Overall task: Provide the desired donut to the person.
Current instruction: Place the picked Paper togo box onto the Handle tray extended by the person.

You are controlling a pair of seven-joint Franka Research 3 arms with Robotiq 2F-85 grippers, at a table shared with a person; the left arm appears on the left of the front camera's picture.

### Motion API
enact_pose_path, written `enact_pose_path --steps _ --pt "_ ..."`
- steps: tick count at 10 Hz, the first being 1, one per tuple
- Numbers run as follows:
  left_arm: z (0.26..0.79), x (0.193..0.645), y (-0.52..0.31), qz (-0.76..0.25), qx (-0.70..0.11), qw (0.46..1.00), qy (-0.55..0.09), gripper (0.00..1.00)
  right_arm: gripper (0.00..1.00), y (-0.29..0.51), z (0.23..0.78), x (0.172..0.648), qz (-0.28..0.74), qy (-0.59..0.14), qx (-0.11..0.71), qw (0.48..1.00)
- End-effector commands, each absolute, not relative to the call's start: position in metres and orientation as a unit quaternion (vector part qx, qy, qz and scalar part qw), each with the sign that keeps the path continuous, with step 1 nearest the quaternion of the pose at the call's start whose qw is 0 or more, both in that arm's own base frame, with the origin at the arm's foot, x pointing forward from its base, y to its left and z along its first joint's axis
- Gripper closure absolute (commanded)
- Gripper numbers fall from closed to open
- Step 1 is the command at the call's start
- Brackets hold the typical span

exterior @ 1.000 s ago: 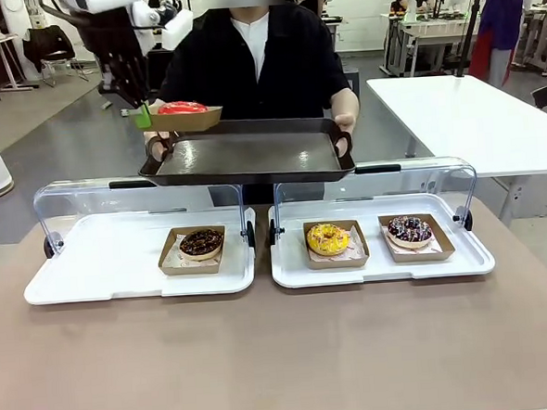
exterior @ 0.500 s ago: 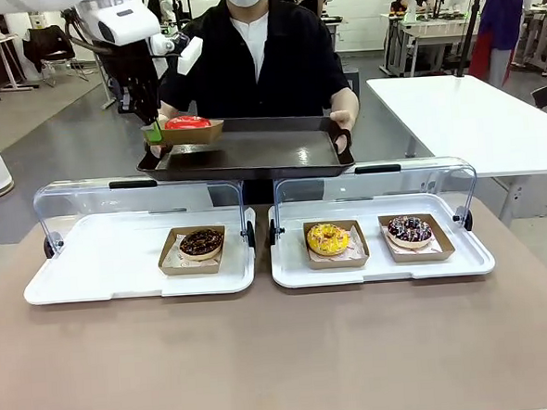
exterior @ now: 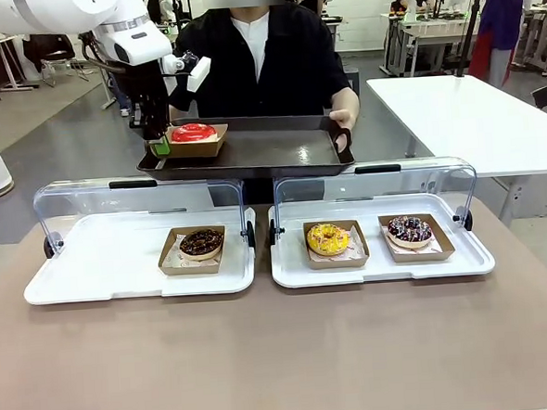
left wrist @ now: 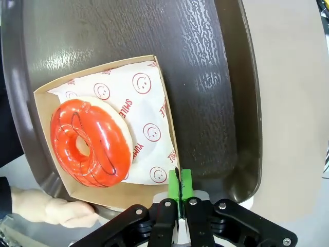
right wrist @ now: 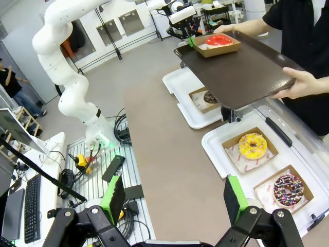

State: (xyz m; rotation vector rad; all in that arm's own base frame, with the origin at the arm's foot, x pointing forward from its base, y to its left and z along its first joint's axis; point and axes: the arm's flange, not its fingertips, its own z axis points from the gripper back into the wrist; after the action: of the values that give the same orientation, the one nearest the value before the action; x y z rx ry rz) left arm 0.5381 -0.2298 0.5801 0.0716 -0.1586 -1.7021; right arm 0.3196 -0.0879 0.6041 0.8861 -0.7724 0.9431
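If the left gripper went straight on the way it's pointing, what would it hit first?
Most likely the dark serving tray: the left gripper, shut on the cardboard tray, points down onto the serving tray's floor, seemingly close.

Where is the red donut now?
In the front view, the red donut lies in its paper box at the left end of the person's dark tray, beside the left tool.

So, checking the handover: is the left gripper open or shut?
Shut: the left gripper has its green pads pinched on the box rim, donut inside, over the tray.
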Motion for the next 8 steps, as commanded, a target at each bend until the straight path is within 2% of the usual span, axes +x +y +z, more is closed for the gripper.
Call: enact_pose_path --steps 1,2,3,4,5,7,8 --pt "0.5802 0.544 -0.2303 -0.75 0.025 0.657 -0.076 0.99 0.0 -0.0868 0.6054 0.3217 0.431 -0.36 0.409 0.719" --pt "0.5797 0.5449 -0.2308 -0.75 0.023 0.657 -0.076 0.77 0.0 -0.0868 0.6054 0.3217 0.431 -0.36 0.409 0.719" --pt "0.5809 0.5446 -0.2308 -0.751 0.023 0.655 -0.077 0.4 0.0 -0.0868 0.6054 0.3217 0.431 -0.36 0.409 0.719" --pt "0.5829 0.5445 -0.2304 -0.752 0.023 0.654 -0.079 0.17 0.0 -0.0868 0.6054 0.3217 0.431 -0.36 0.409 0.719" --pt "0.5837 0.5442 -0.2303 -0.751 0.022 0.654 -0.081 0.0 0.0 -0.0868 0.6054 0.3217 0.431 -0.36 0.409 0.719" --pt "0.586 0.5435 -0.2298 -0.752 0.023 0.653 -0.085 0.0 0.0 -0.0868 0.6054 0.3217 0.431 -0.36 0.409 0.719" --pt "0.587 0.5436 -0.2294 -0.752 0.023 0.653 -0.087 0.09 0.0 -0.0868 0.6054 0.3217 0.431 -0.36 0.409 0.719"
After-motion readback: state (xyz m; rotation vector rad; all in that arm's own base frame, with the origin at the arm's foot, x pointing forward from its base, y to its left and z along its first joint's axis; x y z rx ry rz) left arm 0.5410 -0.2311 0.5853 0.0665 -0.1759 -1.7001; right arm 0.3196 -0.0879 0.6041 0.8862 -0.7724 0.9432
